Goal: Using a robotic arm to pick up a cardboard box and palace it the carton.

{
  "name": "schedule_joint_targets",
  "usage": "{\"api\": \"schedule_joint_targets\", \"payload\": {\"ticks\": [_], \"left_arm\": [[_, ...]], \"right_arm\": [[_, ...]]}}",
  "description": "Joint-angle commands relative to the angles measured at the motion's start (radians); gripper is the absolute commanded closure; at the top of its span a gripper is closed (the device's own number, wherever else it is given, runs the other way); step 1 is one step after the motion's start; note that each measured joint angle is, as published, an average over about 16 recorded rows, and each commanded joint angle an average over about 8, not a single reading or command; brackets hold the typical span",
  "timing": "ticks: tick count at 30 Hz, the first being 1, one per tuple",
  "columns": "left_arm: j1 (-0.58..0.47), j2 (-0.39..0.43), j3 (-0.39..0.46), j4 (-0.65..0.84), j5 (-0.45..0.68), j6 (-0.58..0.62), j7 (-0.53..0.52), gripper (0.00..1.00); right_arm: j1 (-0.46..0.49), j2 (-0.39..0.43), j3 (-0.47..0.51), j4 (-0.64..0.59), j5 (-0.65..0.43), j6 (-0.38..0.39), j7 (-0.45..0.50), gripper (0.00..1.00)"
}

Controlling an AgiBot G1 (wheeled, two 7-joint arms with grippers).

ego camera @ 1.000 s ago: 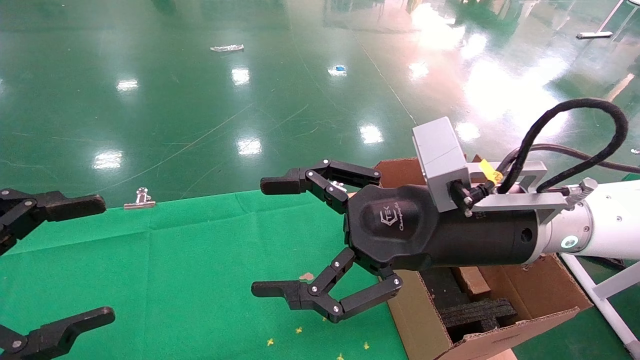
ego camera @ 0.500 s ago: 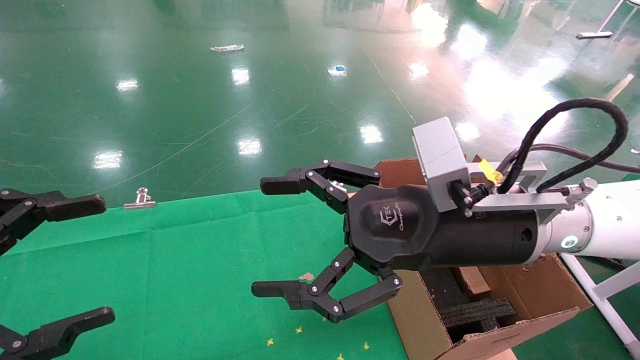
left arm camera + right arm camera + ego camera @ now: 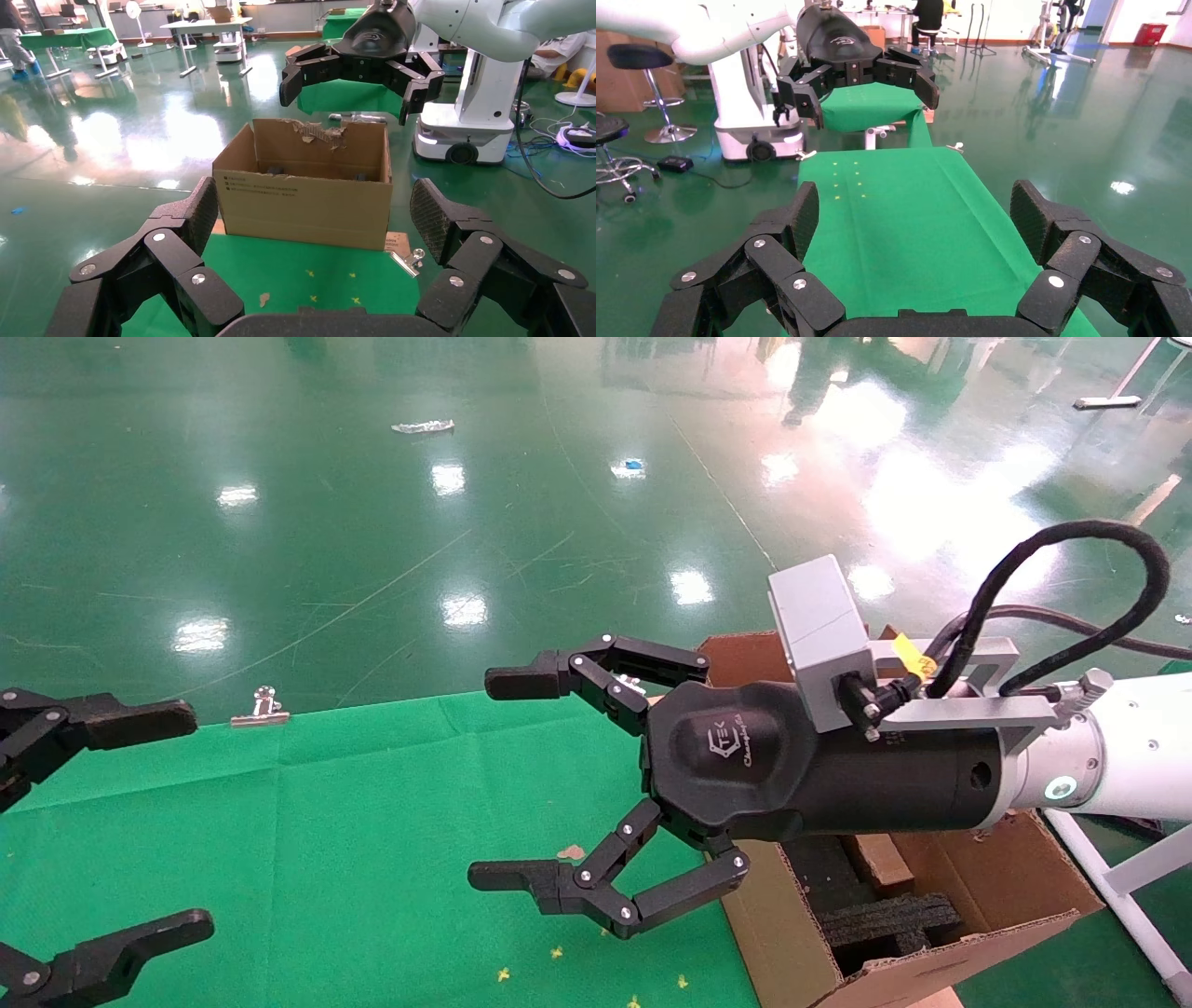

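My right gripper (image 3: 501, 780) is on the glossy white robotic arm (image 3: 1131, 761). It is open and empty, hanging above the green cloth (image 3: 372, 822) just left of the carton (image 3: 778, 933). It also shows in the left wrist view. The carton is large and brown, has a torn edge and holds black foam blocks (image 3: 885, 919). It stands at the cloth's right end and also shows in the left wrist view (image 3: 309, 203). My left gripper (image 3: 182, 820) is open and empty at the left edge and faces the carton in its own view (image 3: 316, 214). The small cardboard box is out of view.
A metal binder clip (image 3: 261, 708) lies at the cloth's far edge, and another (image 3: 411, 260) lies beside the carton. Small yellow marks (image 3: 557, 952) and a brown scrap (image 3: 570, 851) dot the cloth. A white frame leg (image 3: 1117, 887) stands right of the carton. Shiny green floor surrounds the table.
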Motion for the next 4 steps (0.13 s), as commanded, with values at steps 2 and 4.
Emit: {"api": "schedule_joint_targets", "payload": {"ticks": [2, 4], "left_arm": [[0.000, 0.000, 0.000, 0.000, 0.000, 0.000, 0.000, 0.00], [0.000, 0.000, 0.000, 0.000, 0.000, 0.000, 0.000, 0.00]], "right_arm": [[0.000, 0.000, 0.000, 0.000, 0.000, 0.000, 0.000, 0.00], [0.000, 0.000, 0.000, 0.000, 0.000, 0.000, 0.000, 0.00]]}}
